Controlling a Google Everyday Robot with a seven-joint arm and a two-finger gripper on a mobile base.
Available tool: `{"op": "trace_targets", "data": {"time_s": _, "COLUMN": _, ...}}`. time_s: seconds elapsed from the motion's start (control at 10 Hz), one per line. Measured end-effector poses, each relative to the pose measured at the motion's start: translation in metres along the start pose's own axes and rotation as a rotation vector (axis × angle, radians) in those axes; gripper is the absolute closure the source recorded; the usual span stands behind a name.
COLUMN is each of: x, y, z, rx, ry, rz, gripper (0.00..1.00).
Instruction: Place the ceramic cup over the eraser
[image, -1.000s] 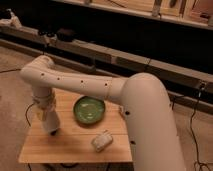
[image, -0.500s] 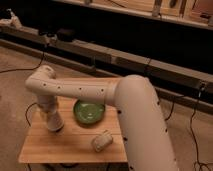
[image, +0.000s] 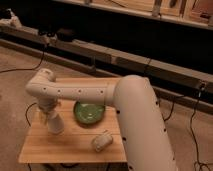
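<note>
While hand (image: 50, 116) pinches ceramic cup (image: 55, 123) | green bowl (image: 89, 111) just beside

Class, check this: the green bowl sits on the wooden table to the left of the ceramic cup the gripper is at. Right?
Not quite. The camera view shows the green bowl to the right of the ceramic cup, not left. The rest stands: it sits on the wooden table, and the gripper is at the cup.

Lighting: dim, warm, from above. Table (image: 75, 145) and arm (image: 135, 120) lit; background toward 12 o'clock dark. Gripper (image: 50, 117) at 9 o'clock, shaded beneath arm. Focus: soft throughout, edges blurred. No glare.
</note>
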Motion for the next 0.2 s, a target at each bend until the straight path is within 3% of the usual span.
{"op": "trace_targets", "data": {"time_s": 0.2, "x": 0.0001, "y": 0.0001, "z": -0.0001, "rx": 0.000, "ry": 0.000, "rz": 0.000, "gripper": 0.20}}
